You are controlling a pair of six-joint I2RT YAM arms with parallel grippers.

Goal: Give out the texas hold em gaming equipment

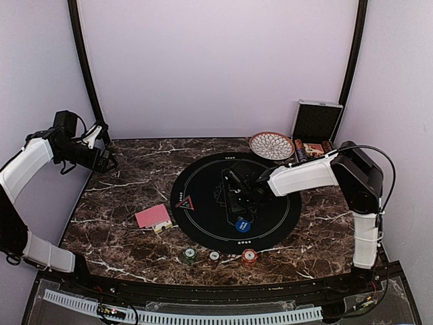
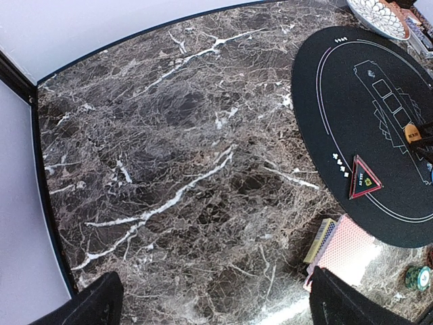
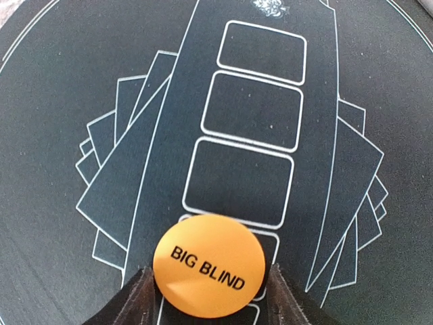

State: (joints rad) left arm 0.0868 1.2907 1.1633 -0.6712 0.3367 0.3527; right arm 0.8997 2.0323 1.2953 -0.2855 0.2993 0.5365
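My right gripper [image 1: 239, 194] is over the middle of the round black mat [image 1: 203, 183], closing on the orange "BIG BLIND" button disc [image 3: 208, 265], which sits between its two fingers [image 3: 139, 299] just above the mat's printed card boxes. The disc also shows in the left wrist view [image 2: 413, 133]. A blue button disc [image 1: 243, 225] lies on the mat's near part. The pink-red-backed cards [image 1: 153, 216] lie on the marble left of the mat, also in the left wrist view [image 2: 346, 245]. Green [image 1: 190, 254], white [image 1: 214, 256] and red [image 1: 249, 256] chips sit near the front edge. My left gripper [image 1: 107, 159] is open and empty, raised at the far left [image 2: 223, 306].
A patterned bowl [image 1: 271, 145] and an open silver case [image 1: 316, 122] stand at the back right. A red triangle marker [image 1: 185, 202] lies on the mat's left edge. A yellowish card box [image 2: 319, 240] rests by the cards. Walls close in the table on three sides.
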